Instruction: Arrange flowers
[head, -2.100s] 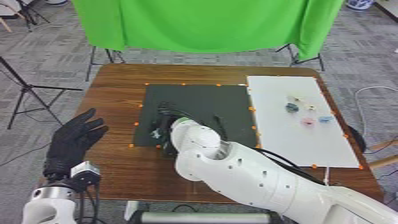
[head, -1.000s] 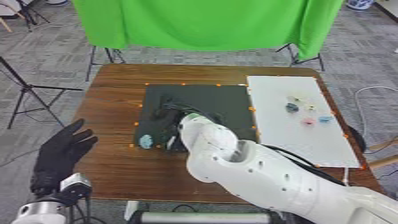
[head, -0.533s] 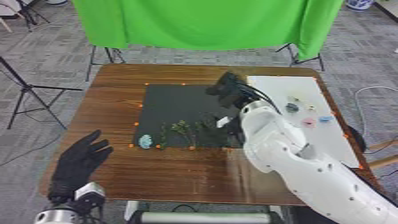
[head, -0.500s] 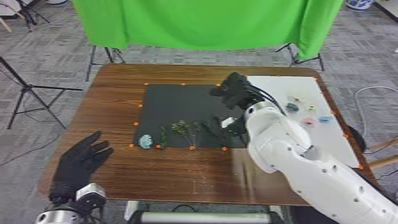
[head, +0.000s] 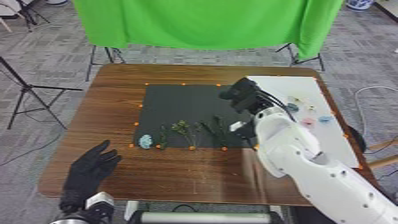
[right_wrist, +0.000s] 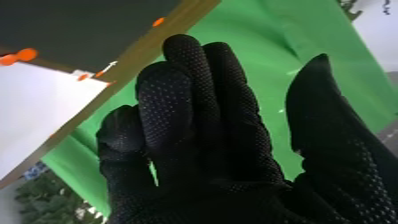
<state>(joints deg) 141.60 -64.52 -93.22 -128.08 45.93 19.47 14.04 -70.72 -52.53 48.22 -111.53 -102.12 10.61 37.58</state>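
My right hand (head: 238, 94) is over the far part of the black sheet (head: 173, 102), close to where it meets the white sheet (head: 330, 142). Its fingers are only partly open and slightly curled, the thumb is well out to the side, and it has hold of nothing. The next flower is, I think, one of those on the white sheet. The dark blue-green flower (head: 292, 107) lies to the right of my fingers and a bit closer to me, just beside the right arm (head: 289, 142). So I need to go right and back, not farther out. I can't tell which way its long side points. My left hand (head: 94, 162) is open and much farther off, so the right one should pick.
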